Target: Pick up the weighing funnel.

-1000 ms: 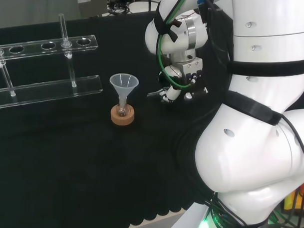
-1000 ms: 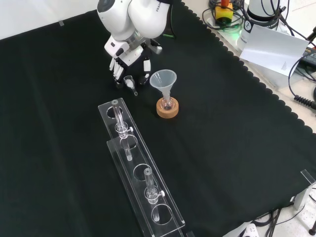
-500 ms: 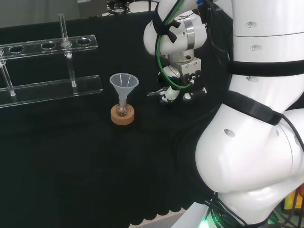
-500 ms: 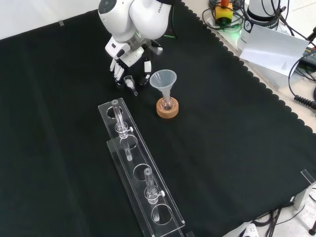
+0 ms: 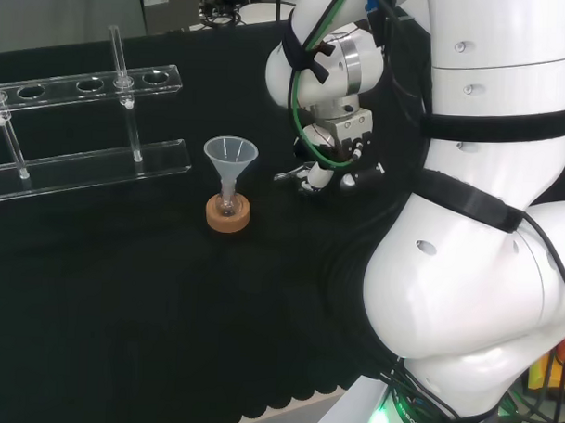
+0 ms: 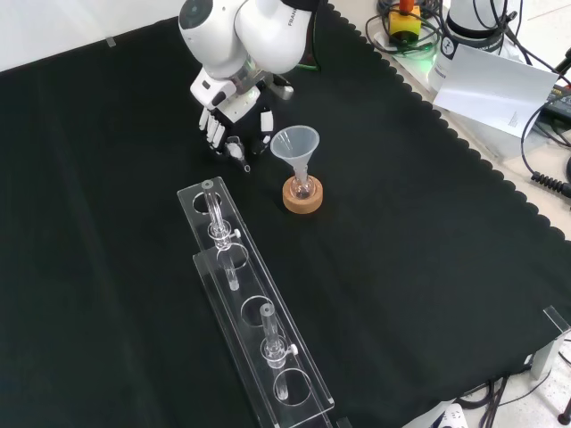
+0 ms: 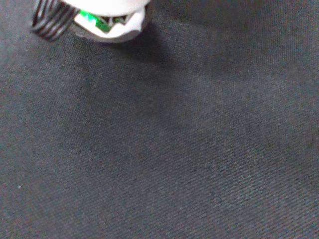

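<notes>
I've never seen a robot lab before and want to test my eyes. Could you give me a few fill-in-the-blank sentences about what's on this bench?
1. The funnel stands mouth up with its stem in a small ____.
2. The stand under it is a ring of ____.
3. In the front view, the hand is to the ____ of the funnel.
Missing words: flask; cork; left.

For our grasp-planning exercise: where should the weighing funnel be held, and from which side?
Probably across the wider scoop body of the weighing funnel, from above, where the hand stands: it is low by the cloth, and its thin stem offers little to hold.
</notes>
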### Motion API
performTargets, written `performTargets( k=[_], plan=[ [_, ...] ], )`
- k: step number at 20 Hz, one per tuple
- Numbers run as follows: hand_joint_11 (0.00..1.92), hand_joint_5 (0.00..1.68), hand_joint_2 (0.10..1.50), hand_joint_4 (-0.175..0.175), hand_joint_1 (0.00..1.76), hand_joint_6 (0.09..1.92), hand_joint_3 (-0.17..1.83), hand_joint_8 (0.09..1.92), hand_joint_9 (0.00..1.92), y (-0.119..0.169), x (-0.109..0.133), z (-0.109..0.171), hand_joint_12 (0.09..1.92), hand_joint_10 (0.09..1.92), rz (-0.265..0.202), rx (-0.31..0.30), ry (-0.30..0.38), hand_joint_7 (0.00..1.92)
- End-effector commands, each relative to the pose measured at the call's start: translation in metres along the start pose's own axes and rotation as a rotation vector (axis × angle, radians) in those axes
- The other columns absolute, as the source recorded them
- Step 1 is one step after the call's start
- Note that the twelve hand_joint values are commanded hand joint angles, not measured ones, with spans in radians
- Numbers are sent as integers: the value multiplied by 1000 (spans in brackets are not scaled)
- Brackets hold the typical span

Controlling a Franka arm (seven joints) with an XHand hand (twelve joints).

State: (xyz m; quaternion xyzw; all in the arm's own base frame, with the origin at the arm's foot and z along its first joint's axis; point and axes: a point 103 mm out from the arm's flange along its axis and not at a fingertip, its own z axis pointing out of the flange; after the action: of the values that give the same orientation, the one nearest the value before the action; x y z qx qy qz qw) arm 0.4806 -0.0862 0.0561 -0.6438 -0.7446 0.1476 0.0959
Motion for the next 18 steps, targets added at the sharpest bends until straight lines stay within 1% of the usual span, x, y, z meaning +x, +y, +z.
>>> performTargets(
  k=[1, 4, 6, 7, 8, 9, 10, 11, 13, 14, 17, 18],
  plan=[
    [675, 756, 695, -19, 909, 773, 602, 727, 911, 1, 2, -1, 1157, 468, 0, -16, -6, 663],
    [699, 806, 729, -9, 897, 762, 590, 717, 939, 1, 1, -1, 1141, 449, 4, -21, -13, 690],
    [739, 867, 758, 3, 902, 740, 575, 706, 974, 2, -3, -3, 1114, 426, 12, -21, -23, 723],
    [769, 909, 847, 66, 942, 842, 451, 704, 999, 3, -5, -4, 1101, 414, 17, -23, -31, 744],
    [798, 937, 937, 116, 973, 924, 311, 703, 1025, 2, -5, -5, 1084, 399, 17, -24, -35, 763],
    [827, 957, 1000, 145, 993, 967, 203, 700, 1048, 2, -5, -6, 1066, 384, 19, -24, -39, 780],
    [847, 968, 1037, 161, 1005, 988, 138, 699, 1066, 2, -5, -6, 1054, 375, 19, -25, -43, 793],
    [867, 979, 1058, 169, 1012, 991, 96, 697, 1083, 1, -6, -7, 1040, 364, 18, -26, -51, 808],
    [914, 1013, 1068, 172, 1030, 955, 51, 686, 1136, 1, -5, -9, 1008, 342, 14, -28, -75, 871],
    [941, 1031, 1067, 166, 1039, 931, 41, 668, 1168, 0, -5, -9, 986, 320, 15, -27, -83, 911],
    [1019, 1072, 1056, 111, 1073, 877, 33, 609, 1255, 0, -7, -10, 922, 237, 15, -20, -94, 1014],
    [1033, 1078, 1054, 99, 1079, 870, 34, 600, 1270, 0, -7, -11, 912, 221, 15, -19, -97, 1031]
  ],
)
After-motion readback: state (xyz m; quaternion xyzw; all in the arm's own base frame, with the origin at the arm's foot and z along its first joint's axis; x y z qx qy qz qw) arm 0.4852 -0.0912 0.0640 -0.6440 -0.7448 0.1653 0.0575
